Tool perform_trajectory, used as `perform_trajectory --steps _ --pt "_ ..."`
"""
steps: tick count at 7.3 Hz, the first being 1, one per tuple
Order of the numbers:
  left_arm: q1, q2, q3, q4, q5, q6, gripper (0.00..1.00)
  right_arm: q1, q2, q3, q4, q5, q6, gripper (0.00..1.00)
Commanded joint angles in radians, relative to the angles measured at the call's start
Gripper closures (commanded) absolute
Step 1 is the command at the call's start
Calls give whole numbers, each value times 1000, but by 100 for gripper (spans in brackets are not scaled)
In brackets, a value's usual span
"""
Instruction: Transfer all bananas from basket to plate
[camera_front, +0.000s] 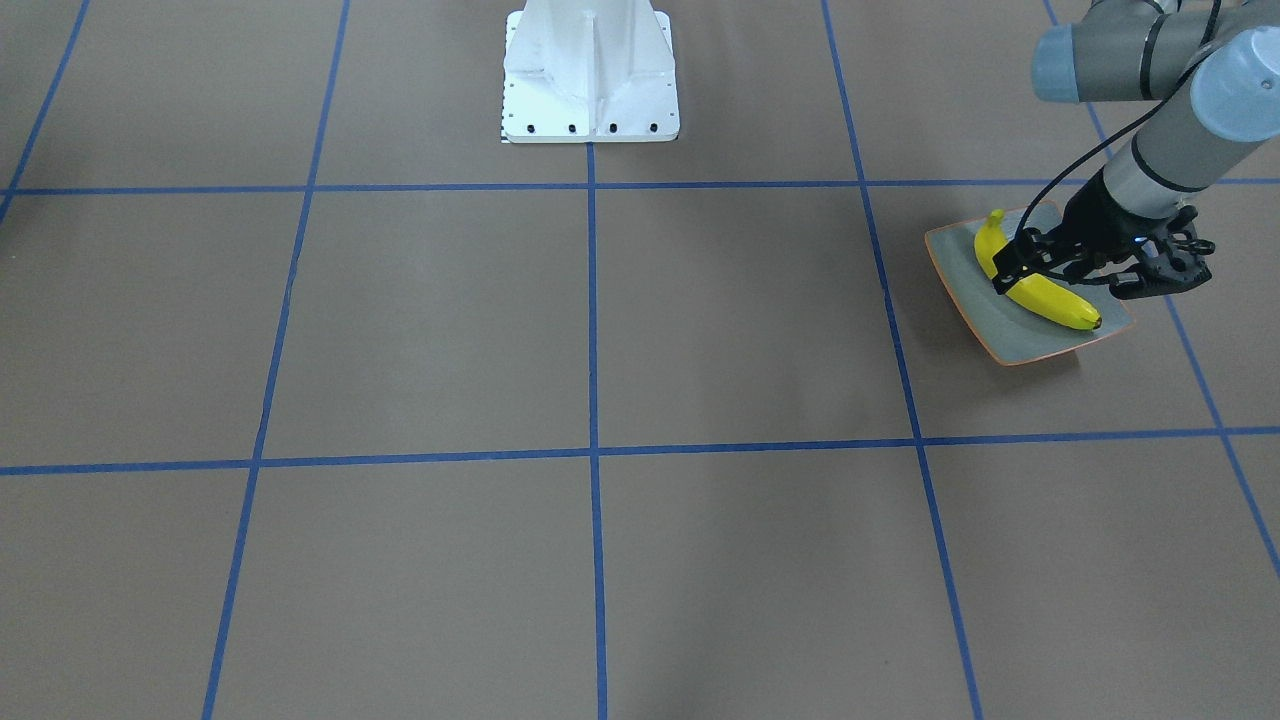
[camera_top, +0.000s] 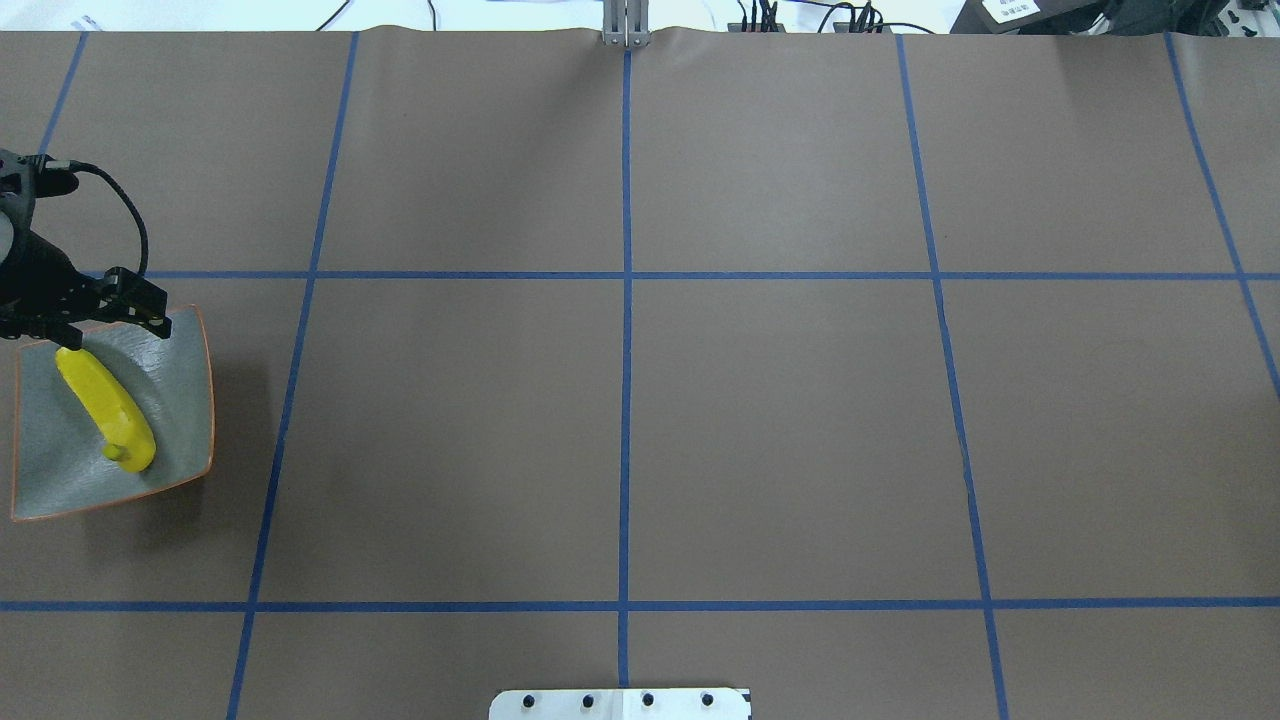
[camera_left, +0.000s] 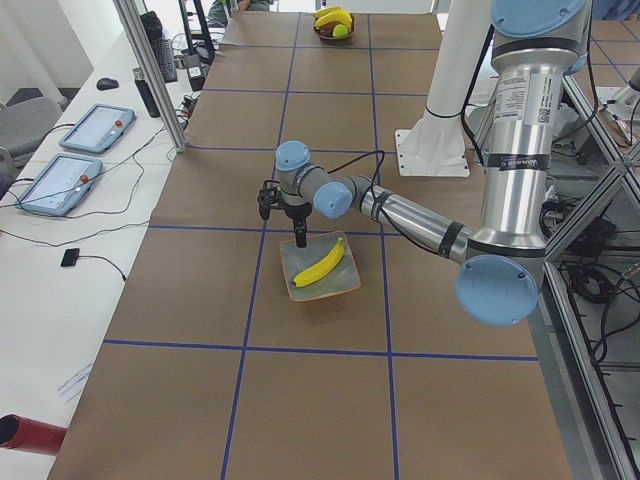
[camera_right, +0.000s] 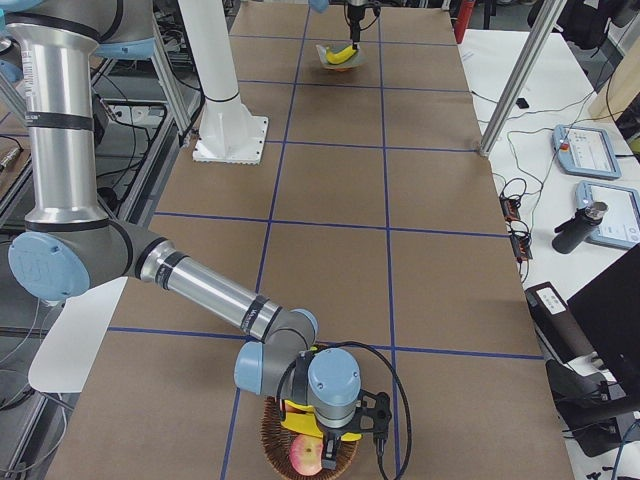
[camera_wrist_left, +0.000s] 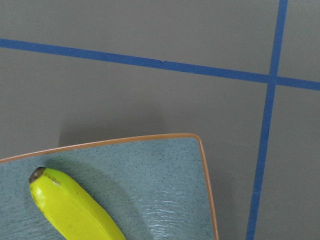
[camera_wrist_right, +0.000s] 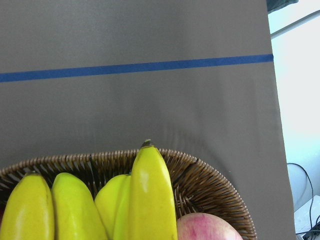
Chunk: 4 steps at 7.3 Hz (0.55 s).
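The grey-green plate (camera_top: 180, 400) with an orange rim sits at the table's left end. One yellow banana (camera_top: 105, 405) lies on it, also seen from the front (camera_front: 1050, 297) and in the left wrist view (camera_wrist_left: 70, 210). My left gripper (camera_top: 82, 328) hovers just above the plate's far edge, jaws spread wide and holding nothing. The wicker basket (camera_wrist_right: 205, 182) at the other end holds several bananas (camera_wrist_right: 145, 195). My right gripper (camera_right: 320, 450) hovers above the basket (camera_right: 275, 440). It is open.
A red apple (camera_wrist_right: 207, 227) lies in the basket beside the bananas. The white robot base (camera_front: 590, 70) stands at mid-table. Blue tape lines grid the brown table. Tablets and cables lie on a side bench (camera_left: 80, 160).
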Motion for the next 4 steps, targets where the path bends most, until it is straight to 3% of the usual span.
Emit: perform_trajectory --steps 1,4 --pt "0 0 -2 0 0 0 0 -11 33 -62 -2 77 3 15" --pt "0 -2 -4 -2 2 0 0 -11 22 -65 -11 148 4 15"
